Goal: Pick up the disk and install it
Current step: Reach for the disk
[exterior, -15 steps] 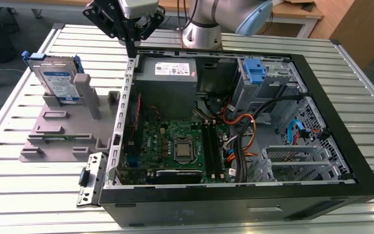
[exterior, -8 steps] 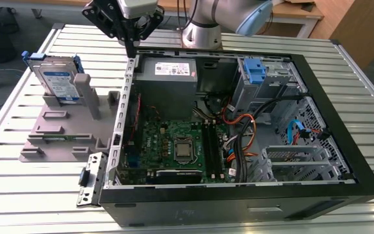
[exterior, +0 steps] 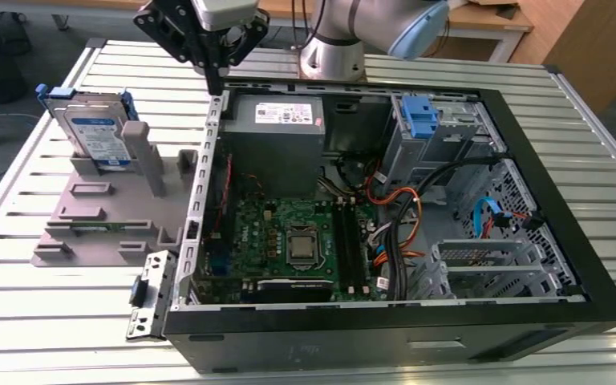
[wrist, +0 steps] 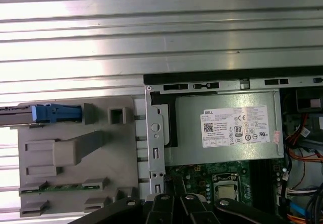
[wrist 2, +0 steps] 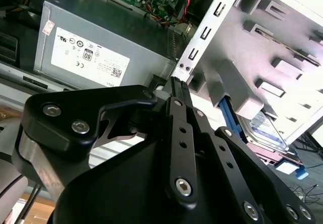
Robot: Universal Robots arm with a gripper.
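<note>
We are seeing the gripper (exterior: 214,80) hanging in the upper left of the exterior view with its fingers pressed together and nothing pinched between them. In the second wrist view the gripper (wrist 2: 175,81) tapers the same way to one closed tip. That tip is hovering just above the back edge of the open computer case (exterior: 565,200), close to its upper left corner.

The disk (exterior: 92,132) is standing on its edge in a grey holder (exterior: 83,216) on the table (exterior: 30,321). In the exterior view it is to the left of the fingertips, a little lower and apart from them. Its label is facing the camera, and its blue rails are showing at the top and side. A grey upright post (exterior: 143,156) of the holder is standing just to the right of the disk, between it and the case wall. The first wrist view is showing the disk (wrist: 50,114) edge-on, and the second is showing the disk (wrist 2: 267,128) behind the holder's pegs.

Inside the case, the power supply (exterior: 276,120) is sitting just beside the corner under the gripper. A blue bracket (exterior: 420,116) is standing in the drive bay, further along the back edge towards the exterior view's right. Cables (exterior: 394,224) are crowding the middle of the case beside the circuit board (exterior: 286,233). Bare table slats are lying open to the left of the holder and in front of it.
</note>
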